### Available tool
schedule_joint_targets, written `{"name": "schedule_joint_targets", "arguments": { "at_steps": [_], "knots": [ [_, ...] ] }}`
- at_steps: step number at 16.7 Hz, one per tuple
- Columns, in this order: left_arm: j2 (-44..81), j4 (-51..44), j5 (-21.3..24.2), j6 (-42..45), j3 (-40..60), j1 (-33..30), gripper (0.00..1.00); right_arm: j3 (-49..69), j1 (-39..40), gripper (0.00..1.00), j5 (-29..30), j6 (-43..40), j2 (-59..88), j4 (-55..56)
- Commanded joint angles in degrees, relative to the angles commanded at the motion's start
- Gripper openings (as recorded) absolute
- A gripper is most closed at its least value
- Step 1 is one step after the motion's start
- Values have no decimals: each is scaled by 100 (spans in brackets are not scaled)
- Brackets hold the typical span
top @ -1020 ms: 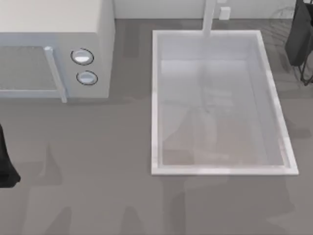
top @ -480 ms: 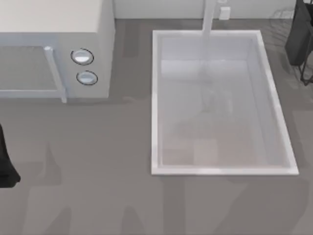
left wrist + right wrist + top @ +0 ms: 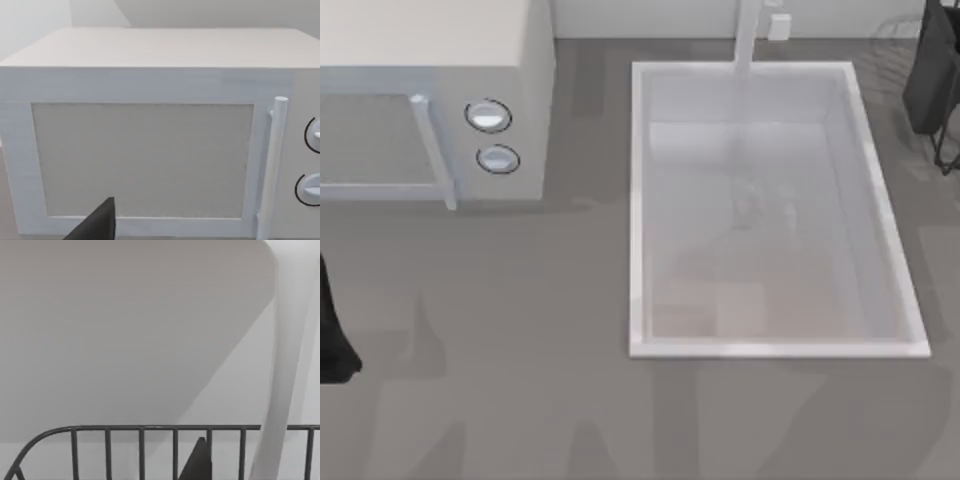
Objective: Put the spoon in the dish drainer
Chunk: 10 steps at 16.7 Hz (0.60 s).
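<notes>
Left gripper (image 3: 97,225) aside for a moment, the top view has my left arm (image 3: 330,335) as a dark shape at the table's left edge, well apart from everything else; a white microwave (image 3: 430,100) stands at the far left with two round knobs (image 3: 492,137) beside its door; a large white sink basin (image 3: 638,210) fills the middle-right, a faucet (image 3: 748,35) rising at its far rim; the dish drainer (image 3: 932,75), a dark panel and thin wires, sits at the far right corner, just beside the basin.

Left wrist view: the left gripper's dark tip hangs before the microwave door; whether it is spread or pressed together I cannot tell.

Right wrist view: the right gripper (image 3: 197,460) shows as a dark tip close against the drainer's barred wire rail, a white post (image 3: 287,365) alongside; its state I cannot tell.
</notes>
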Motion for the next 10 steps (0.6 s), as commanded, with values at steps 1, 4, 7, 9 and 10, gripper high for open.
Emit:
{"name": "schedule_joint_targets", "arguments": {
  "at_steps": [1,4,7,9,10],
  "knots": [
    [0,0,0,0,0,0,100,0,0,45,0,0,0,0],
    [0,0,0,0,0,0,100,0,0,68,0,0,0,0],
    [0,0,0,0,0,0,100,0,0,90,0,0,0,0],
    [0,0,0,0,0,0,100,0,0,100,0,0,0,0],
    [0,0,0,0,0,0,100,0,0,100,0,0,0,0]
  ]
}}
